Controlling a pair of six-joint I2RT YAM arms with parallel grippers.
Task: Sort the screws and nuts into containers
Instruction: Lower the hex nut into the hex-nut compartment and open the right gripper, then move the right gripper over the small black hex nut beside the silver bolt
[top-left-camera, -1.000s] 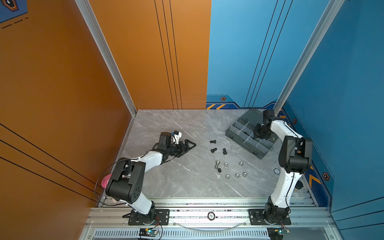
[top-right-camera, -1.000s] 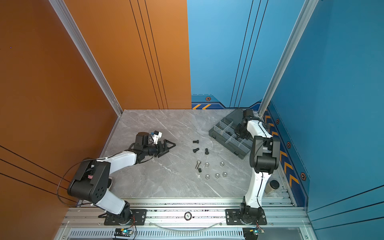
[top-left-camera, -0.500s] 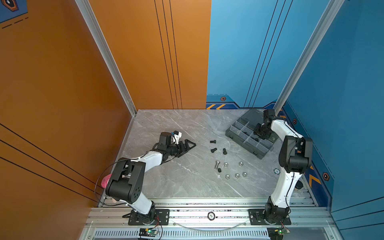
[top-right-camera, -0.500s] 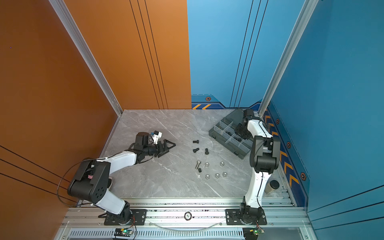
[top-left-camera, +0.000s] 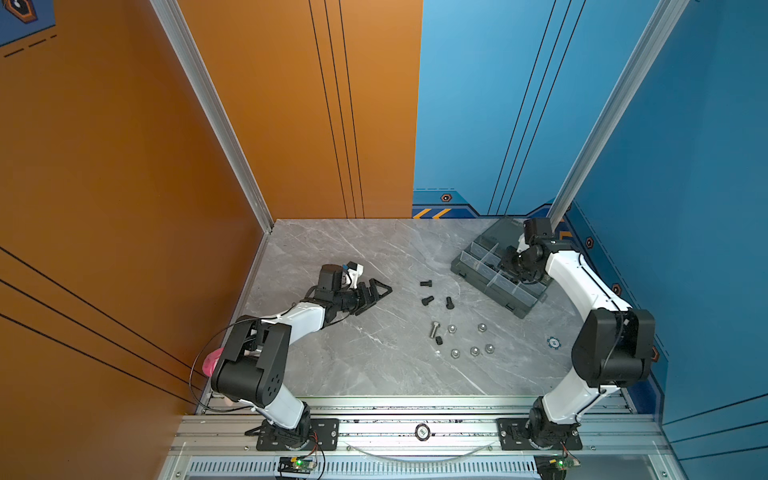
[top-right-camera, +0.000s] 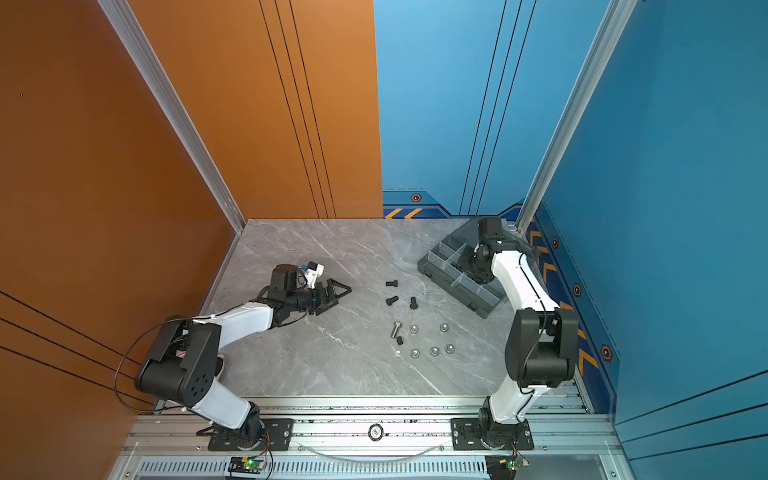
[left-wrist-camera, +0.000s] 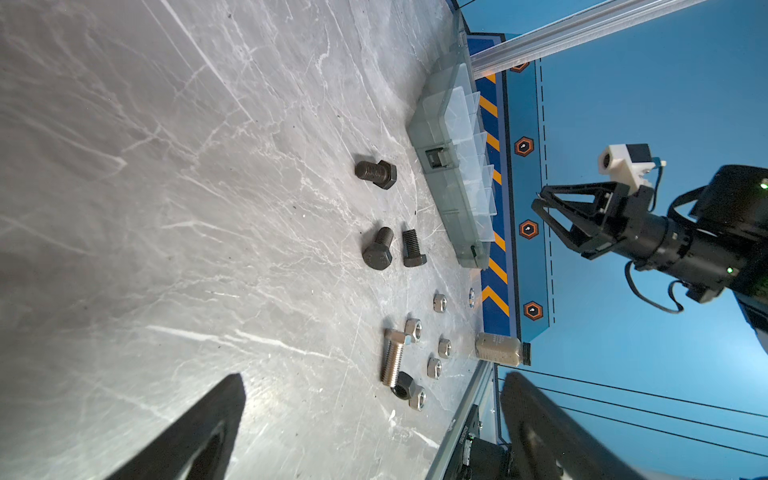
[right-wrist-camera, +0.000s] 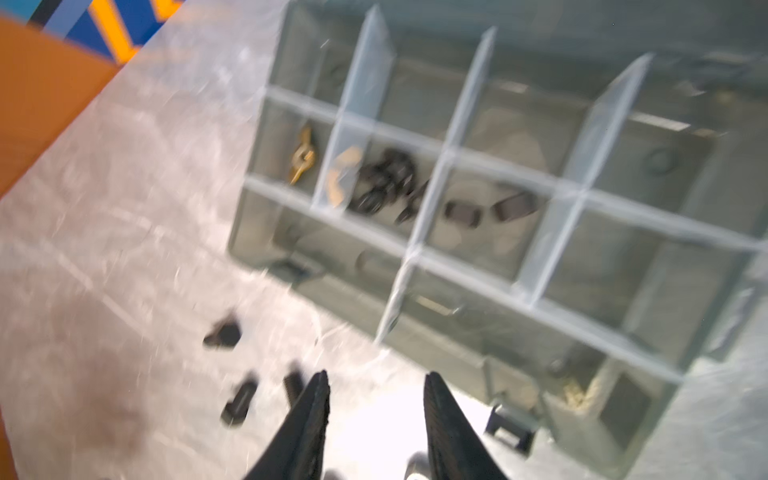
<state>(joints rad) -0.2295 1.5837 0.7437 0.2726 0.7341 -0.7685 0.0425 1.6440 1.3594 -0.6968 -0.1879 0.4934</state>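
Three black screws (top-left-camera: 427, 300) (left-wrist-camera: 376, 173) lie on the table's middle, loose. Nearer the front lie a silver screw (top-left-camera: 434, 329) (left-wrist-camera: 392, 357), a black nut (top-left-camera: 439, 340) and several silver nuts (top-left-camera: 474, 351) (left-wrist-camera: 439, 302). The grey containers box (top-left-camera: 486, 293) (top-right-camera: 451, 291) stands open at the back right. In its middle row are a brass wing nut (right-wrist-camera: 302, 157), black nuts (right-wrist-camera: 386, 178) and two black screws (right-wrist-camera: 463, 214). My right gripper (top-left-camera: 505, 259) (right-wrist-camera: 376, 376) hangs above the box, open and empty. My left gripper (top-left-camera: 380, 297) (left-wrist-camera: 374, 378) rests low at the left, open wide and empty.
The box's tinted lid (top-left-camera: 496, 230) leans back toward the corner post. A small blue round marker (top-left-camera: 553, 342) lies on the table by the right arm. A small bottle (left-wrist-camera: 500, 349) stands at the table's front right edge. Orange and blue walls close in the table.
The right gripper's jaws have parted above the box, and its wrist view is blurred by motion. The left arm and the loose parts on the table have not moved.
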